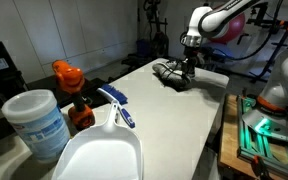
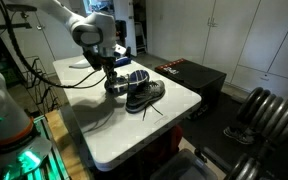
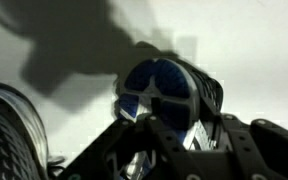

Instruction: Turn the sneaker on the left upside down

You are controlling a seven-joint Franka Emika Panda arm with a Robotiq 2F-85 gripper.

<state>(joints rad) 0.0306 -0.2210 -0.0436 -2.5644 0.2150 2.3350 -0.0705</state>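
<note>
On white table (image 2: 104, 135), sneaker (image 3: 164, 92) shows blue-white sole; gripper (image 2: 111, 80) at it, jaw state unclear.

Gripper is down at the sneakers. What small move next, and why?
Likely close the gripper on the tipped sneaker and lift it. In the wrist view the sneaker shows its blue sole to the camera, so it looks partly turned over. The gripper sits low by it; its grip is unclear.

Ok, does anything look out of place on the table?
The tipped sneaker is off its sole, with its blue-and-white tread showing, beside the upright sneaker. That fits the flip in progress. Nothing looks spilled or damaged.
</note>
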